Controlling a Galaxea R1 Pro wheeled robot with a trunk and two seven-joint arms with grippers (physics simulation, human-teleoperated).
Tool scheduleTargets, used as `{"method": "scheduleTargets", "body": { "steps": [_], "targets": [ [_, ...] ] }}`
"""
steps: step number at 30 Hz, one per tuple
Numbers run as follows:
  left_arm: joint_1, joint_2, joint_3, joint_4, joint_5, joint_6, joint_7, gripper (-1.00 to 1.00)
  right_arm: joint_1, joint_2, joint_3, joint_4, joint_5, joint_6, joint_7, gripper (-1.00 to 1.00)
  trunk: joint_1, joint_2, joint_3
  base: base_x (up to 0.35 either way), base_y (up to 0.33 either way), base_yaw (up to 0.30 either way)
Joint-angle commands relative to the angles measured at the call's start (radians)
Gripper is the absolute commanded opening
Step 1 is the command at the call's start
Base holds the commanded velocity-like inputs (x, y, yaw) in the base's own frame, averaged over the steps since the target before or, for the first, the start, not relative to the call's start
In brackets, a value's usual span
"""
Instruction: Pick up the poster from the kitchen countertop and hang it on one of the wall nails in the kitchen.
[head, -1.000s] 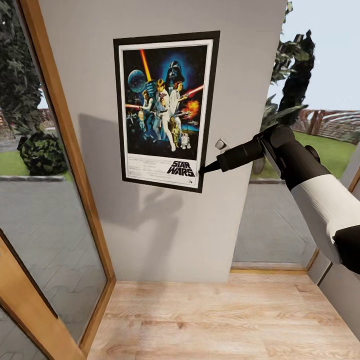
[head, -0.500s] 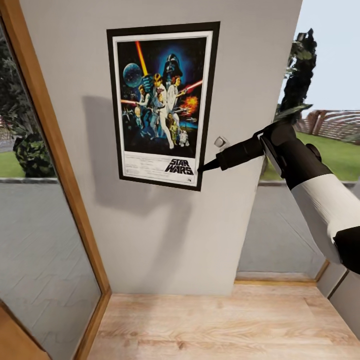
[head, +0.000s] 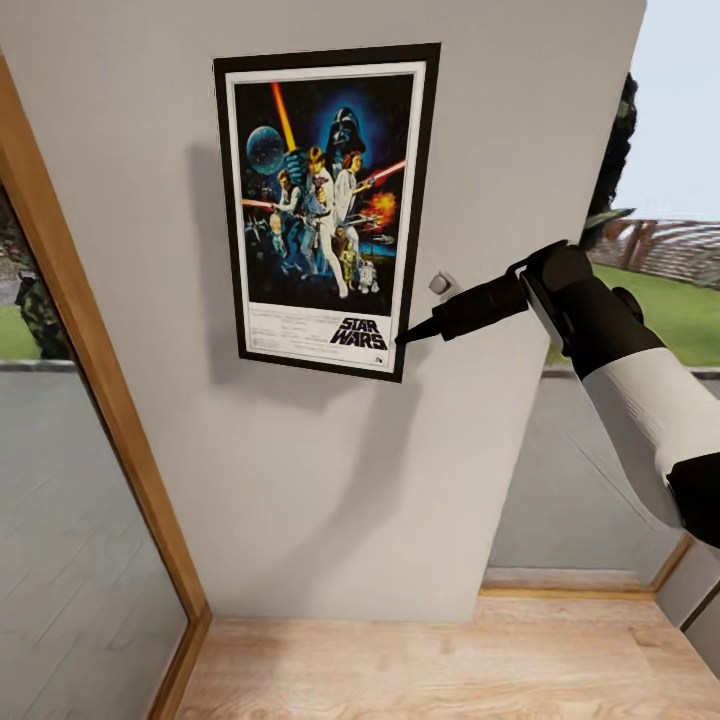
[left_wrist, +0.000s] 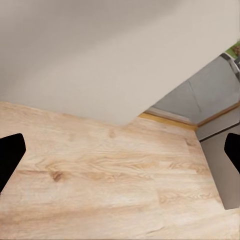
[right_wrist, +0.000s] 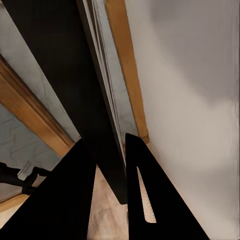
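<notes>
Right now my head view has the poster (head: 325, 210) upright and held out in front of a pale grey wall panel (head: 330, 480), tilted very slightly so its lower edge slopes down toward the right. My right pincer (head: 402, 341) comes in from the right on a black and white arm and meets the poster at its lower right corner, right at the black frame beside the STAR WARS title. From my right wrist view the two black fingers (right_wrist: 150, 200) sit on either side of the poster's thin dark edge (right_wrist: 102, 125), so I read the pincer as clamped on that edge (the frame runs edge-on between them, with the wall across a gap from it). A small grey knob-like fitting (head: 440, 284) moves with the arm just above the pincer; I can't tell what it is at this size. No nail is visible to me, possibly hidden behind the poster. A wooden door or window frame (head: 90, 370) runs down the left side, and a light wood floor (head: 440, 670) lies below the wall. My left pincer (left_wrist: 120, 152) points down at that floor, its black fingertips (left_wrist: 10, 155) wide apart at both edges of the left wrist view, holding nothing.
</notes>
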Motion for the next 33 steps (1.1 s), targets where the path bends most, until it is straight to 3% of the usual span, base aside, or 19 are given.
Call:
{"method": "scheduleTargets", "body": {
  "steps": [1,9,33],
  "targets": [
    [0.000,0.000,0.000,-0.001,0.004,-0.001,-0.003,1.00,-0.001,-0.001,0.002,0.000,0.002,0.013,0.007,-1.00,0.001,-0.002,-0.002,0.334,0.000,0.000],
    [0.000,0.000,0.000,0.000,0.004,-0.001,-0.003,1.00,-0.001,-0.001,0.001,0.000,0.002,0.013,0.007,-1.00,0.001,-0.002,-0.002,0.231,0.000,0.000],
    [0.000,0.008,0.000,0.001,0.005,0.000,-0.003,1.00,-0.001,-0.001,0.001,0.000,0.002,0.013,0.007,-1.00,0.001,-0.002,-0.002,0.024,0.000,0.000]
  ]
}}
